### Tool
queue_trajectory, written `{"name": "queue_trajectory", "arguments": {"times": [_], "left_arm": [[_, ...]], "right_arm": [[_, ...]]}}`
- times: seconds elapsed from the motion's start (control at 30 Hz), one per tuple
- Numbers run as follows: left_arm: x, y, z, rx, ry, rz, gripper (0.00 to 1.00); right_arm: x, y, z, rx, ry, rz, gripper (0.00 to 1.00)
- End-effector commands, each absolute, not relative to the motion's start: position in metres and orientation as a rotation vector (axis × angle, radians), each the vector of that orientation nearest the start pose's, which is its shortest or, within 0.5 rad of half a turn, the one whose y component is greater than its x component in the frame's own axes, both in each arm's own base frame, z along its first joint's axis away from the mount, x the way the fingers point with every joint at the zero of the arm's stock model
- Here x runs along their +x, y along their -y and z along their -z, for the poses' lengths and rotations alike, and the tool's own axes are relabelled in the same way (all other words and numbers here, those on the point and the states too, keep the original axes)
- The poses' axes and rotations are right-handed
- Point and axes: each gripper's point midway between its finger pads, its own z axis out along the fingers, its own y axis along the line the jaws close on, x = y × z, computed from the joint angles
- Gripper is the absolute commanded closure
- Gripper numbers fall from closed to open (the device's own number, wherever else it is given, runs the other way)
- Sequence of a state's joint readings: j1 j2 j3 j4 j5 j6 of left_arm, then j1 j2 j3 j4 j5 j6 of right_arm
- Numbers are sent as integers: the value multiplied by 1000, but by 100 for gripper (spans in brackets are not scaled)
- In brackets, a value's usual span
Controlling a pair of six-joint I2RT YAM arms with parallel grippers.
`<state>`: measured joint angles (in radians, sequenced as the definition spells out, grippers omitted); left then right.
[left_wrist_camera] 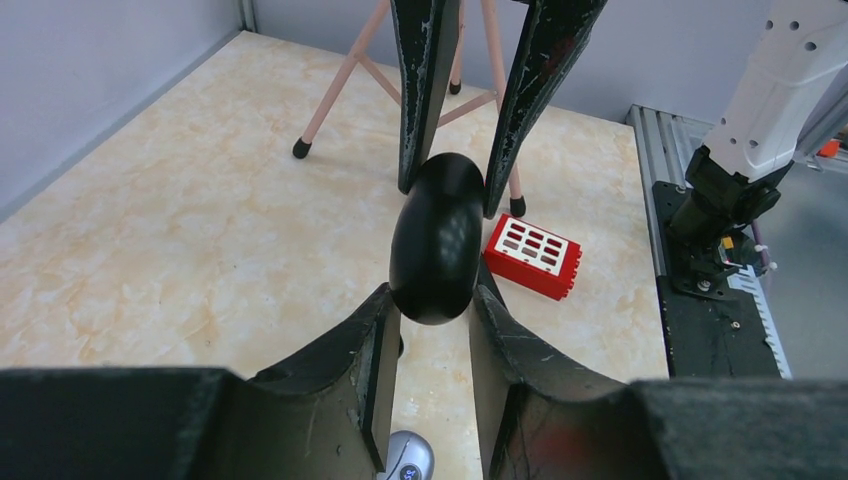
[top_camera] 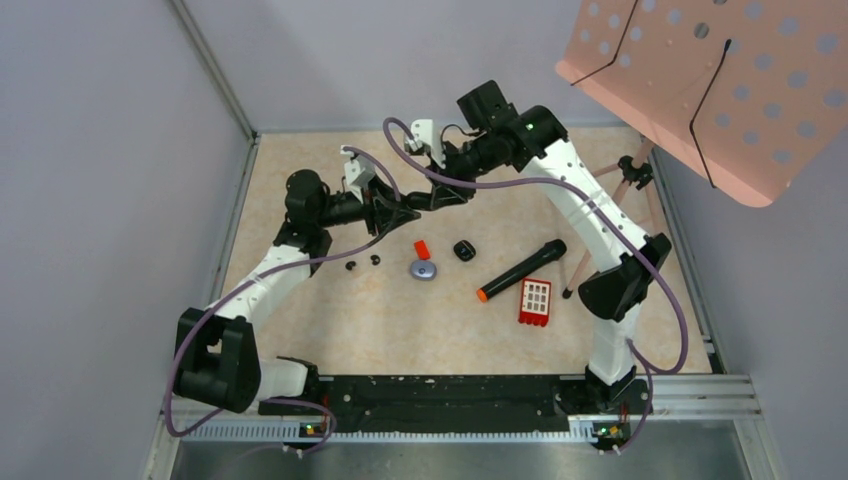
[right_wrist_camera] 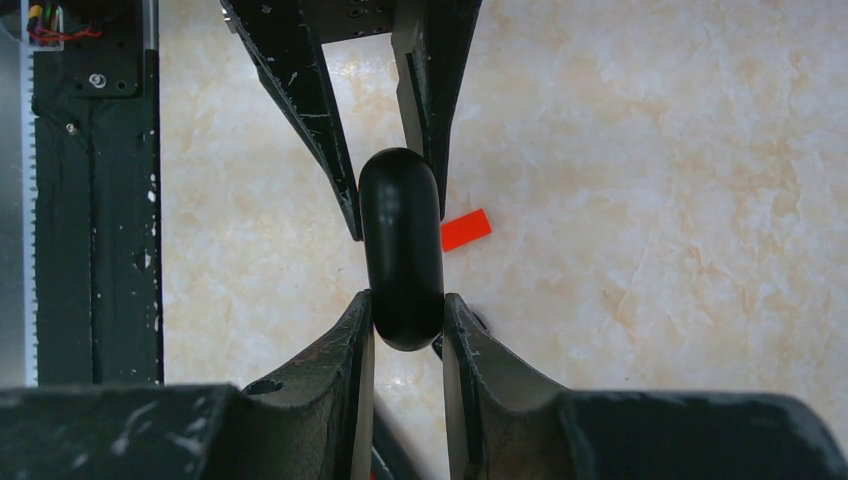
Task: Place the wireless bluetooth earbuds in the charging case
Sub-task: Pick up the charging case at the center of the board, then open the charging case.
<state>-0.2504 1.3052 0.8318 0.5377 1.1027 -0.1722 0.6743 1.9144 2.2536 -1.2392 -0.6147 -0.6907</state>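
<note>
A glossy black oval charging case (left_wrist_camera: 437,240) is held above the table between both grippers; it also shows in the right wrist view (right_wrist_camera: 402,250). My left gripper (left_wrist_camera: 435,300) is still part open around one end of it. My right gripper (right_wrist_camera: 405,312) is shut on the other end. In the top view the two grippers meet at mid-table, left (top_camera: 405,210) and right (top_camera: 443,190), with the case showing between them. Two tiny black earbuds (top_camera: 351,266) (top_camera: 376,261) lie on the table below the left gripper.
A small red piece (top_camera: 422,248), a grey oval gadget (top_camera: 424,270), a small black box (top_camera: 464,250), a black microphone with an orange tip (top_camera: 520,270) and a red grid block (top_camera: 535,301) lie mid-table. A pink stand (top_camera: 700,80) stands at the far right.
</note>
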Motion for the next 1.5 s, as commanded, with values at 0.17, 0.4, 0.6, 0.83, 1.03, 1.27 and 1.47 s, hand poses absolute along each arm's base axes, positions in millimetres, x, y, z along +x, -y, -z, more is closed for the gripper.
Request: {"name": "queue_trajectory", "arguments": {"times": [0.17,0.4,0.6,0.83,1.03,1.27,1.47], "left_arm": [[289,243,-286,1002,-1296,1140,57],[288,245,-283,1017,-1296,1141,84],[285,245,-281,1034,-1294,1149,100],[282,245,-279,1044,-1290,1158,100],[283,245,-278,1030,-1300,1154,100],[281,245,-277,1027,-1305,1161,100],[280,245,-277,1028,-1305,1162,100]], "right_arm": [[290,-344,-301,-1752,-1622,-692,93],[290,-345,-301,-1759,-1615,-681,93],[296,-345,-299,-1712,-1669,-659,68],[314,-343,-307,-1591,-1737,-678,64],[323,-340,-310,-1541,-1761,-703,64],[328,-340,-317,-1496,-1759,-715,64],[330,-338,-318,-1480,-1769,-725,64]]}}
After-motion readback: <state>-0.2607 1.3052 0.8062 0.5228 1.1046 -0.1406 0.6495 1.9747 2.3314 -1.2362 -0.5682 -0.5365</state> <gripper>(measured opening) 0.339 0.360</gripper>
